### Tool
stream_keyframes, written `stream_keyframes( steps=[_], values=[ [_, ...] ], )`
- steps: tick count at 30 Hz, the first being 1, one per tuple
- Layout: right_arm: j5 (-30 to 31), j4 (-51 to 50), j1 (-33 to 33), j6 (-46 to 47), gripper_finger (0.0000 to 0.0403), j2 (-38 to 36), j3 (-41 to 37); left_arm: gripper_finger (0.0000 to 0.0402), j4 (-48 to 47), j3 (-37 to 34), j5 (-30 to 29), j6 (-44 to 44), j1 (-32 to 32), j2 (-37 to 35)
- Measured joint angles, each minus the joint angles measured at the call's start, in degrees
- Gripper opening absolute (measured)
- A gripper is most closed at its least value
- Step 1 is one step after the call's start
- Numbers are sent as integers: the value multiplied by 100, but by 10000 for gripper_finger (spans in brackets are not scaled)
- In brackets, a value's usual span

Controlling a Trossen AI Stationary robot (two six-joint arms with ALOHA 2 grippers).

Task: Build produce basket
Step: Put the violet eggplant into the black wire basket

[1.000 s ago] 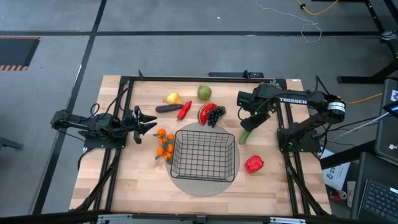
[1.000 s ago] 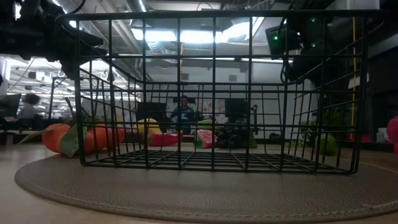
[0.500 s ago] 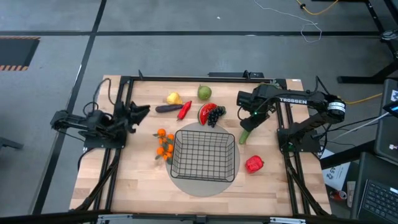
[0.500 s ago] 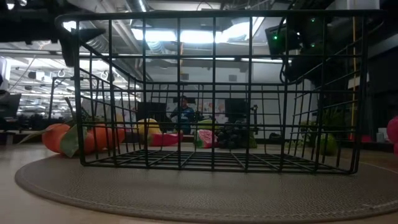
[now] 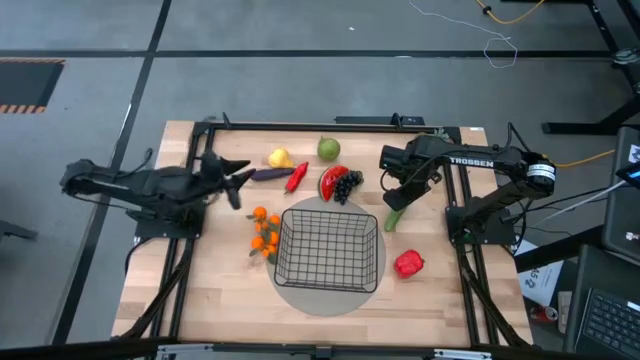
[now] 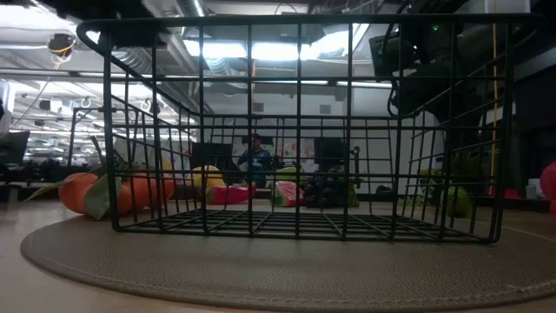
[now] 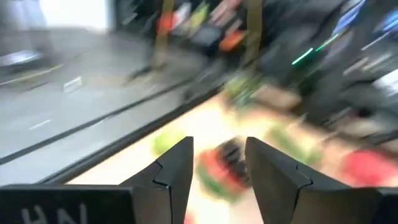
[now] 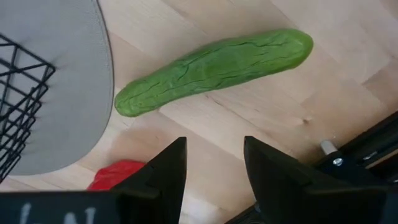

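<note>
The black wire basket (image 5: 328, 250) stands on a round grey disc (image 5: 300, 295) near the table's front. Behind it lie a lemon (image 5: 279, 158), pear (image 5: 329, 149), eggplant (image 5: 268, 173), chili (image 5: 297, 177), watermelon slice (image 5: 330, 183) and grapes (image 5: 347, 183). Oranges (image 5: 265, 232) lie left of the basket, a red pepper (image 5: 408, 263) right of it. My left gripper (image 5: 236, 180) is open, raised above the table left of the eggplant. My right gripper (image 8: 214, 146) is open and points down just above the cucumber (image 8: 214, 65), which lies flat on the wood.
Black frame rails (image 5: 190, 250) run along the table's left and right sides and its far edge. Bare wood lies in front of the oranges and around the red pepper (image 8: 118, 175). The low view shows the basket (image 6: 295, 130) close up, with a person far behind.
My left gripper has risen higher above the table and tipped up to about level, drifting a little toward the far edge; its fingers stay open. My right gripper has kept still over the cucumber. No produce has moved.
</note>
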Motion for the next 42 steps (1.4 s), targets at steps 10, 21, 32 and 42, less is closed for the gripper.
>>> stream_keyframes(
  steps=[10,21,32,42],
  values=[
    [-15,214,0,93,162,0,0,142,-2897,842,1174,-3291,1056,1907],
    [-111,592,0,93,162,0,0,142,-2628,822,2640,-3768,2416,2756],
    [-107,703,0,43,162,-2,0,146,-1428,825,3900,-2588,3219,2764],
    [-107,993,0,-100,162,0,0,233,-1457,825,3903,-1859,3772,2878]
  ],
)
